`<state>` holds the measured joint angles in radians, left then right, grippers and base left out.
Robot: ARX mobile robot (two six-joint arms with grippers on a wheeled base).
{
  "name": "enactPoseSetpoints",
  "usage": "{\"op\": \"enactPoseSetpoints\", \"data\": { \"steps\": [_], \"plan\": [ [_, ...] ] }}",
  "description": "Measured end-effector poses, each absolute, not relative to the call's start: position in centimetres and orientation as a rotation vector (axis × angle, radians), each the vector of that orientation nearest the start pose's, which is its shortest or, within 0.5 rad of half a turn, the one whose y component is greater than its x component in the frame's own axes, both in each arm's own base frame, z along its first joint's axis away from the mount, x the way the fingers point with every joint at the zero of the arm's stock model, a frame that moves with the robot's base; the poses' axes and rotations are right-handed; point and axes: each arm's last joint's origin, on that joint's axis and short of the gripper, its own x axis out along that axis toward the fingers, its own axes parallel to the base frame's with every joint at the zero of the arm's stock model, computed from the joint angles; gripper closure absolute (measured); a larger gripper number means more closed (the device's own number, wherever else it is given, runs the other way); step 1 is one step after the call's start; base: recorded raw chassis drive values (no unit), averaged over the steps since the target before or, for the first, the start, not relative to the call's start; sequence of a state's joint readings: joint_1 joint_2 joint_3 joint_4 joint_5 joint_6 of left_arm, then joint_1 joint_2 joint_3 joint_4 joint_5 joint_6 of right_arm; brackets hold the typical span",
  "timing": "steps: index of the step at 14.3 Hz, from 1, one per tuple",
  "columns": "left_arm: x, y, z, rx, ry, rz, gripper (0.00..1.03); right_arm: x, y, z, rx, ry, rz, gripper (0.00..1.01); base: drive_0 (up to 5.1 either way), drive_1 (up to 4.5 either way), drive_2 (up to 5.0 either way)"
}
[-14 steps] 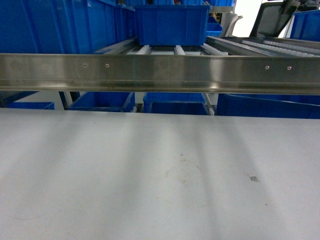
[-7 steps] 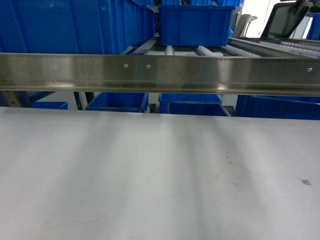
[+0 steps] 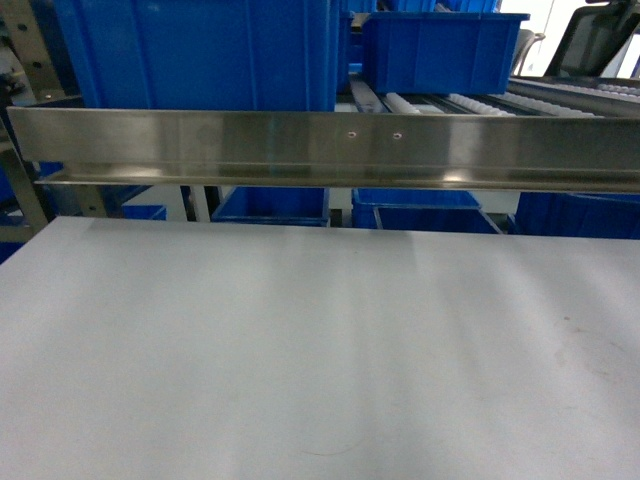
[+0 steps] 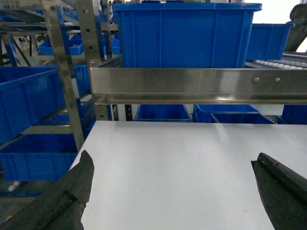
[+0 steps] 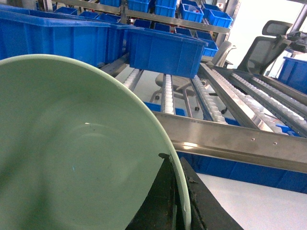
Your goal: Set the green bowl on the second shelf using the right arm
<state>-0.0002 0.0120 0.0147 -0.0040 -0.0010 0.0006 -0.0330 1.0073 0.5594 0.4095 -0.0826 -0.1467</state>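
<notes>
The pale green bowl [image 5: 72,153] fills the left of the right wrist view, held tilted above the table. My right gripper [image 5: 175,165] is shut on its rim, one black finger inside and one outside. Beyond it runs the second shelf, with its steel front rail [image 5: 240,143] and white roller tracks [image 5: 165,88]. That rail [image 3: 300,145] also spans the head view, where neither arm nor bowl shows. In the left wrist view my left gripper [image 4: 172,160] hangs open over the white table [image 4: 182,163], nothing between its fingers, facing the rail [image 4: 192,84].
A large blue bin [image 3: 200,50] and a smaller one [image 3: 440,50] stand on the shelf rollers. More blue bins [image 3: 420,215] sit below the rail. A steel rack upright [image 4: 62,72] stands at the table's left end. An office chair [image 5: 268,45] is behind the rack.
The head view has swung left: the rail's screw holes and the bins slid rightward in frame, and the rail's left end has come into view. No arm appears in any head frame.
</notes>
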Motion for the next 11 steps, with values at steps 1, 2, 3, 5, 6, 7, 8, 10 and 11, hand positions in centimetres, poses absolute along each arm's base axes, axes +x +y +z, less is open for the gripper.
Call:
{"op": "enactPoseSetpoints", "data": {
  "steps": [1,2,3,5,6,7,8,10,11],
  "plan": [
    [9.76,0.00,16.72,0.001,0.001,0.000,0.05,22.22,-0.49,27.12,-0.145,0.033,0.052,0.99,-5.0,2.50,2.5],
    [9.76,0.00,16.72,0.001,0.001,0.000,0.05,22.20,-0.50,27.16,-0.145,0.030,0.052,0.99,-5.0,2.50,2.5],
    [9.76,0.00,16.72,0.001,0.002,0.001,0.05,22.21,-0.49,27.18,-0.145,0.028,0.052,0.99,-4.9,2.47,2.5],
    [9.76,0.00,16.71,0.001,0.002,0.002,0.05,22.22,-0.50,27.13,-0.145,0.032,0.052,0.99,-5.0,2.46,2.5],
    [9.76,0.00,16.71,0.001,0.002,0.000,0.05,22.20,-0.48,27.16,-0.145,0.030,0.053,0.99,-4.9,2.49,2.5],
    [9.76,0.00,16.72,0.001,0.001,0.001,0.05,22.21,-0.50,27.13,-0.145,0.032,0.052,0.99,-4.9,1.51,3.3],
    [9.76,0.00,16.71,0.001,0.002,0.001,0.05,22.21,-0.46,27.14,-0.145,0.031,0.055,0.99,-4.9,1.52,3.3],
    [9.76,0.00,16.72,0.001,0.001,0.001,0.05,22.21,-0.49,27.14,-0.145,0.032,0.052,0.99,-4.9,1.50,3.4],
    [9.76,0.00,16.70,0.001,0.003,0.001,0.05,22.22,-0.49,27.13,-0.145,0.032,0.053,0.99,-4.9,1.43,3.3]
  ]
}}
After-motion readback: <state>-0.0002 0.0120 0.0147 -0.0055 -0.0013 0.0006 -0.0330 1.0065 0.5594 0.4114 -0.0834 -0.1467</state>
